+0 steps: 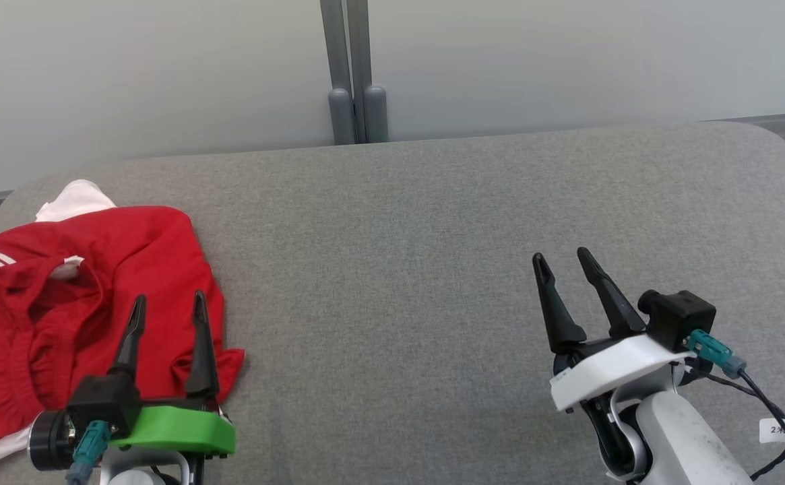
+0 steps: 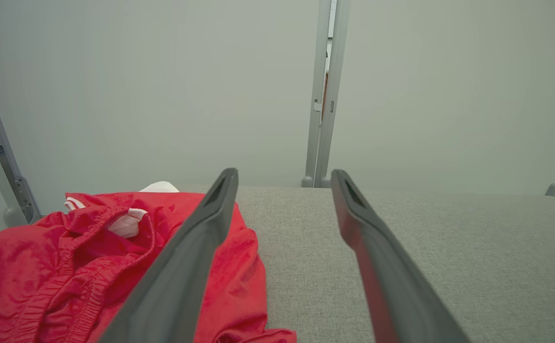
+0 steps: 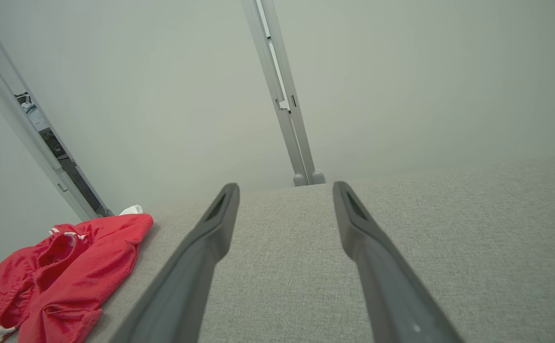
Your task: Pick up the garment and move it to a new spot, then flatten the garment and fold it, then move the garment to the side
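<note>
A crumpled red garment (image 1: 75, 296) with white trim lies at the left end of the grey padded surface (image 1: 392, 269). My left gripper (image 1: 168, 306) hovers open above the garment's right part, fingers apart and holding nothing. In the left wrist view the garment (image 2: 67, 267) spreads under and left of the left gripper (image 2: 281, 178), whose right finger stands over bare grey fabric. My right gripper (image 1: 560, 259) is open over bare surface at the right, far from the garment. The right wrist view has the garment (image 3: 63, 271) at the lower left, well away from the right gripper (image 3: 284, 188).
Pale wall panels with a grey vertical post (image 1: 355, 74) stand right behind the padded surface. The surface's rounded corners show at the far left and far right (image 1: 776, 145). A black cable with a white tag (image 1: 776, 431) hangs by my right wrist.
</note>
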`<state>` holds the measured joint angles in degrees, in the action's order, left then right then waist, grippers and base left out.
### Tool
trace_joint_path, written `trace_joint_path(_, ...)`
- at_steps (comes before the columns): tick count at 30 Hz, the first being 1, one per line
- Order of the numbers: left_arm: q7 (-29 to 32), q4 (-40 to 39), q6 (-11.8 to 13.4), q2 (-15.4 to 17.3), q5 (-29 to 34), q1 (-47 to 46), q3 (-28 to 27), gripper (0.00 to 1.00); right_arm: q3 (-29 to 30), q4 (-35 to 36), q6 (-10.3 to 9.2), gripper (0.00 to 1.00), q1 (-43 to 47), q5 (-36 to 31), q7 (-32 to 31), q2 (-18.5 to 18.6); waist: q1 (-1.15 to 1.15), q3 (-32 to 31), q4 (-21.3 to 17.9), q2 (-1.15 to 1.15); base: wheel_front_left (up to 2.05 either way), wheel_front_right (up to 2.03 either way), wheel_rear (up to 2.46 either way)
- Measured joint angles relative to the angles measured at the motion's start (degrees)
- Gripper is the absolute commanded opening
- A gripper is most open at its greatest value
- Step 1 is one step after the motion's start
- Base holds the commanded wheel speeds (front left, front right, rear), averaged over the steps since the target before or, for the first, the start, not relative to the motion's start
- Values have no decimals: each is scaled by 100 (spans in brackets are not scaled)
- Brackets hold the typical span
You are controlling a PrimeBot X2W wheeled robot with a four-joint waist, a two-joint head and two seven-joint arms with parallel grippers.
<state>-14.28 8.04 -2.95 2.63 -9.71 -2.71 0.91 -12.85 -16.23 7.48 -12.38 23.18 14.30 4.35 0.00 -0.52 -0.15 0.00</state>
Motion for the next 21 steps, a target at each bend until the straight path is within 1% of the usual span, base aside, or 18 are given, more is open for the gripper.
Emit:
trace_joint_path(7,-78,-5,0,2,230,0,31,100,-38,0,1,100,-5,-223,74,-2,0,-1,-21,0,0,0,0)
trace_joint_path(21,-78,59,-1,3,185,0,53,100,-21,-31,1,100,-11,-218,75,-13,0,-1,-42,0,0,0,0)
